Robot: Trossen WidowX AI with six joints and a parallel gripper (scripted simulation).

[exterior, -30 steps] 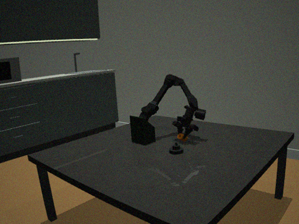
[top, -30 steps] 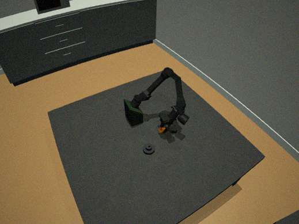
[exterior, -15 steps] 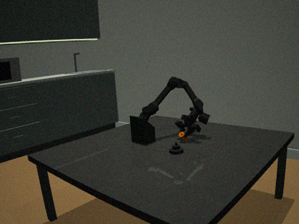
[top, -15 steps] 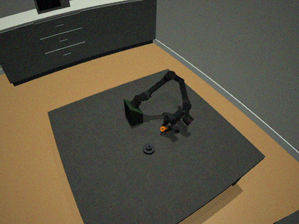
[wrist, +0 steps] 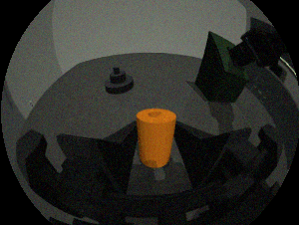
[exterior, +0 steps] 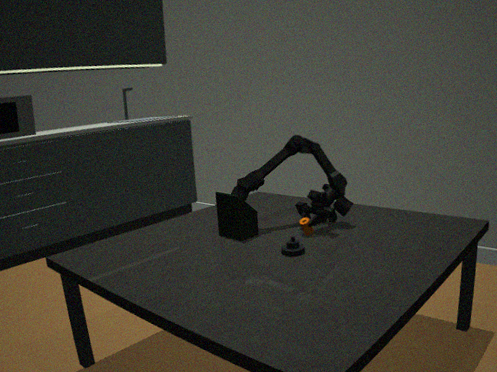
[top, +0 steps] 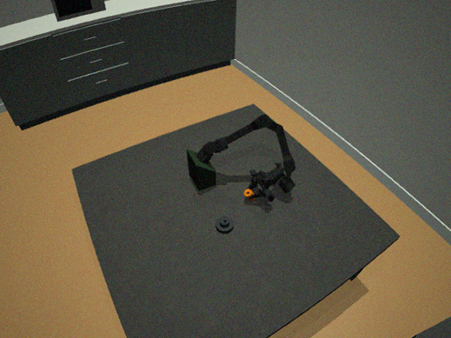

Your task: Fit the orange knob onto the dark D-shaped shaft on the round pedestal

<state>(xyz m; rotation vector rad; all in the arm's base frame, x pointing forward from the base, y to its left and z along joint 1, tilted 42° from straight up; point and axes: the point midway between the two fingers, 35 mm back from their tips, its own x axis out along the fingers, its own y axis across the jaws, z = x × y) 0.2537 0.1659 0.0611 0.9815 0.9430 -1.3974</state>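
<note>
Grasping the orange knob (top: 251,193) (exterior: 308,230) (wrist: 155,139) between the fingers (exterior: 302,208), with one finger at each side of it in the wrist view. So, by appearance, already done with the picking up. In the exterior view, to be seen with a lean, not upright, and with an open round end turned to the camera. Hard to tell from these views whether touching the counter (top: 168,271) (exterior: 225,318) (wrist: 75,110) or held a little above it.

Farther out, at some distance from the knob, to be found on the counter: the round pedestal (top: 218,228) (exterior: 292,252) (wrist: 120,89), with the bare shaft (top: 225,221) (exterior: 293,240) (wrist: 116,71) standing up from it. Therefore not yet fitted, not even started on the shaft.

Behind, to be seen the bent arm (top: 286,147) (exterior: 323,159) and the dark green block (top: 202,176) (exterior: 237,219) (wrist: 224,75) near its foot.

Left to do, probably: bring the knob upright, carry it over the shaft, turn it gently until matching the hidden flat side, push it fully down, and let go. Perhaps not even halfway through the task, with the most delicate part remaining.
</note>
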